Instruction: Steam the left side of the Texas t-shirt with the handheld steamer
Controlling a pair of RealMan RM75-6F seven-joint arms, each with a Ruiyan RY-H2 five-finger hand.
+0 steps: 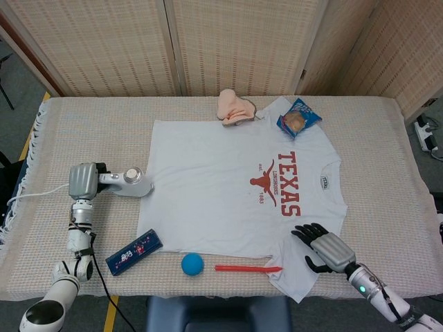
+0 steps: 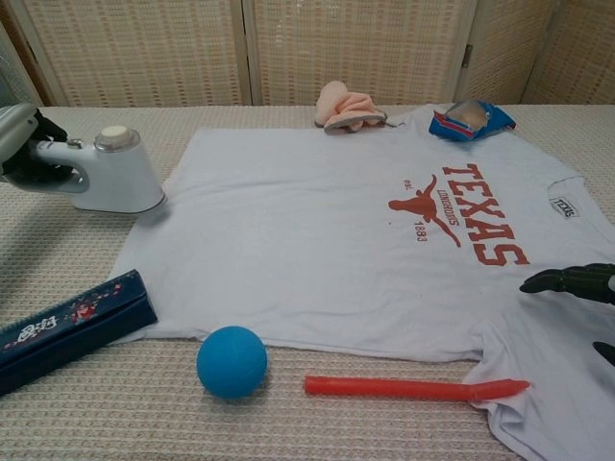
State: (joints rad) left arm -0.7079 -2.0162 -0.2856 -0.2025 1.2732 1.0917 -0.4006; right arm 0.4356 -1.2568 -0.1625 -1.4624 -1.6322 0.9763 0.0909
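The white Texas t-shirt [image 1: 235,187] [image 2: 327,240] lies flat in the middle of the table, its red print toward the right. My left hand [image 1: 84,182] [image 2: 17,144] grips the handle of the white handheld steamer [image 1: 133,184] [image 2: 113,173], which is just above the table, its tip over the shirt's left edge. Its white cord [image 1: 31,197] trails off to the left. My right hand [image 1: 324,249] [image 2: 575,284] rests on the shirt's near right sleeve, fingers apart and holding nothing.
A blue ball [image 1: 192,263] [image 2: 232,362] and a red stick [image 1: 248,268] [image 2: 413,388] lie by the shirt's near hem. A dark blue box [image 1: 134,252] [image 2: 67,327] sits at the near left. A pink cloth [image 1: 235,108] and a snack bag [image 1: 298,117] lie at the far edge.
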